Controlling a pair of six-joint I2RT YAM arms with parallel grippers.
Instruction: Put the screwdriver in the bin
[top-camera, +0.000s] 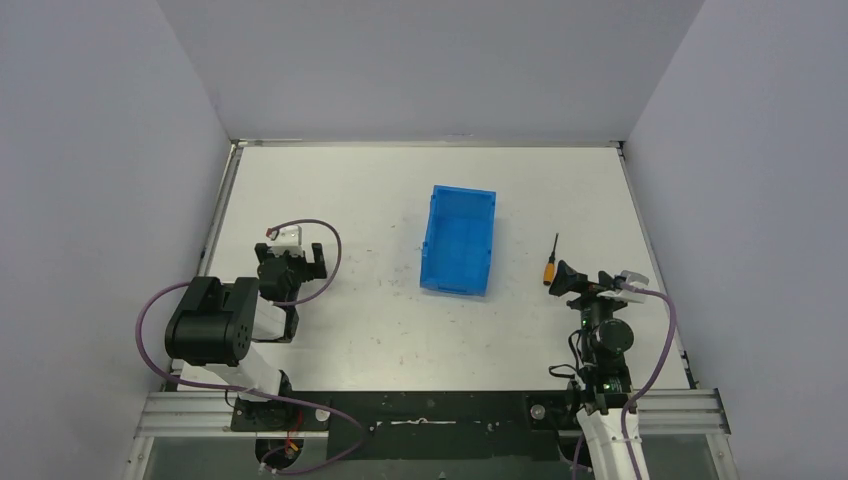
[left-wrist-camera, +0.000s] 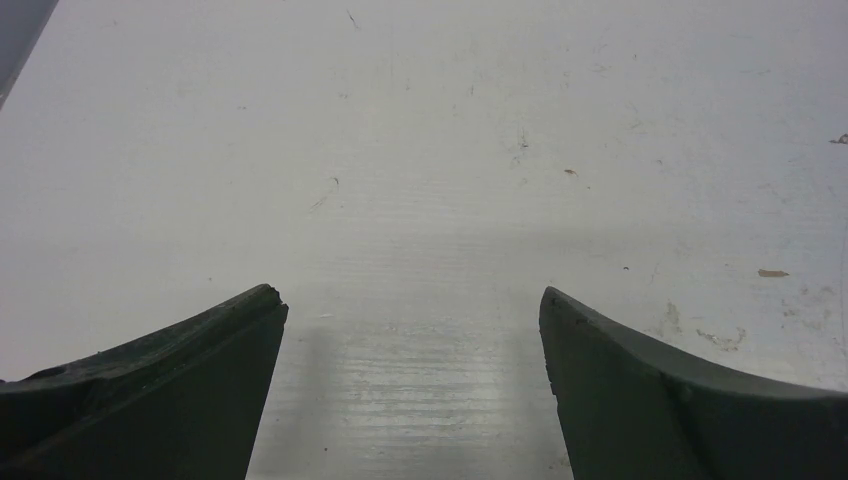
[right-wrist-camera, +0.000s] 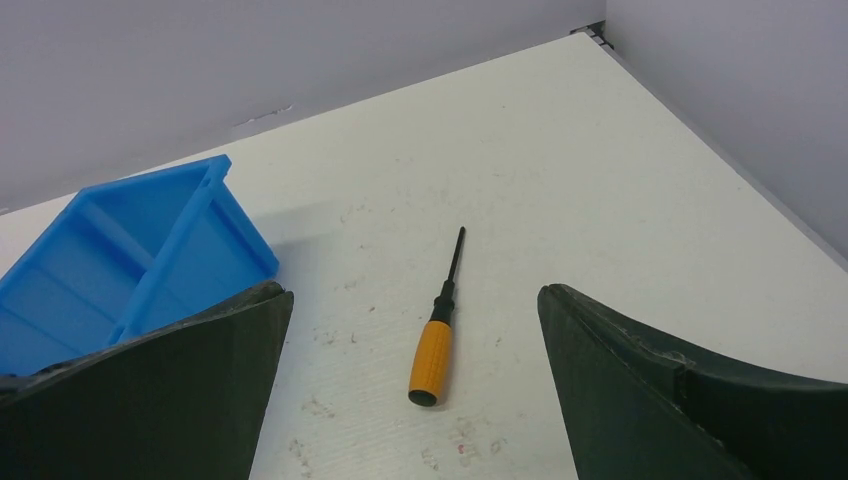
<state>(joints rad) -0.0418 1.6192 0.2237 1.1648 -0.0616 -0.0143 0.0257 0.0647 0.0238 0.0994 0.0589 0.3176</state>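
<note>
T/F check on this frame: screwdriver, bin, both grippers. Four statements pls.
1. The screwdriver lies on the table, outside the bin. True.
2. The right gripper is shut on the screwdriver. False: it is open, and the screwdriver lies untouched on the table ahead of its fingers.
3. In the top view the screwdriver is left of the bin. False: it is right of the bin, close to the right gripper.
4. The left gripper is open with only bare table between its fingers. True.
</note>
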